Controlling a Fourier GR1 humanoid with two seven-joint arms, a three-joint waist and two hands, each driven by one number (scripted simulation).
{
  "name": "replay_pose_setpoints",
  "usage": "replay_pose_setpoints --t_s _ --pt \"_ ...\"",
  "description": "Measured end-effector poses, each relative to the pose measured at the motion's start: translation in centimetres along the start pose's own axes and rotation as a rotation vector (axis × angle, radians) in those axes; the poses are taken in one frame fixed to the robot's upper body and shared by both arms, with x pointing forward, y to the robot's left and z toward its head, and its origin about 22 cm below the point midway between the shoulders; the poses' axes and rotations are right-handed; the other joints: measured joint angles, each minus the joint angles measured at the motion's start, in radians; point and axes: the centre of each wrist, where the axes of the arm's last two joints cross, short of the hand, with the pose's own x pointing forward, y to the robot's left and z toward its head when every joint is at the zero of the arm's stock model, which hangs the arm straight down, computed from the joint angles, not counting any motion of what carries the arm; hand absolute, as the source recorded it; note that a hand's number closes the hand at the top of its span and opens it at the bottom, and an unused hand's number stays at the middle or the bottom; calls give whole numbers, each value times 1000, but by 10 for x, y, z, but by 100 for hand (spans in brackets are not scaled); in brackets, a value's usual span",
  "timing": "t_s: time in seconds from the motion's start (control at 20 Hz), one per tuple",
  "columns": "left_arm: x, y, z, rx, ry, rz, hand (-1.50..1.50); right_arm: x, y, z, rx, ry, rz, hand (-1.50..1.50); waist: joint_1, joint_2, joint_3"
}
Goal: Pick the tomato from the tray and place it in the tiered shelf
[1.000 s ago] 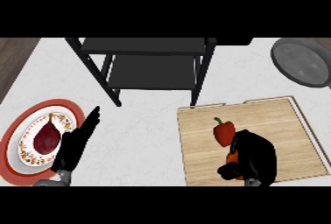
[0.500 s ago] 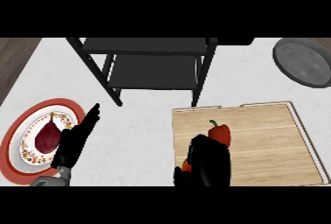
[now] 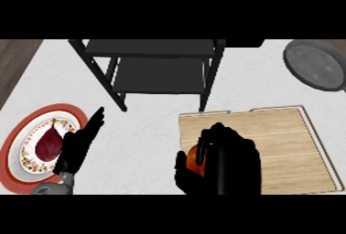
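The tomato [image 3: 195,156] is at the tray's [image 3: 283,146] left edge, mostly hidden, perhaps lifted, with the right hand [image 3: 226,160] curled round it. The left hand [image 3: 79,145] lies open, fingers straight, beside the plate [image 3: 20,132] near the desk's left edge.

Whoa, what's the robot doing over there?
The robot's right hand is curled round the tomato at the left side of the wooden tray. Whether it has lifted the tomato yet cannot be told. The tomato is meant for the black tiered shelf standing behind the tray, and it is not there yet. The left hand rests open beside a plate with a dark red fruit on it.
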Motion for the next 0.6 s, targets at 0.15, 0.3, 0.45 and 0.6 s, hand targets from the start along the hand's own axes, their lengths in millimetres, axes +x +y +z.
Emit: replay_pose_setpoints --t_s 0.15,0.3,0.45,0.6 --pt "-1 0 -1 -2 -4 -8 0 10 -24 -11 -88 -28 -62 150 6 1 0" --pt "-1 0 -1 -8 -4 -6 0 19 -41 -27 -151 -37 -94 150 10 2 0" --pt "-4 -4 -1 -13 -8 -8 0 28 -54 -51 -189 -19 -106 150 14 4 0" --pt "-4 -3 1 -20 -11 -10 0 42 -61 -77 -221 8 -94 150 22 6 0"
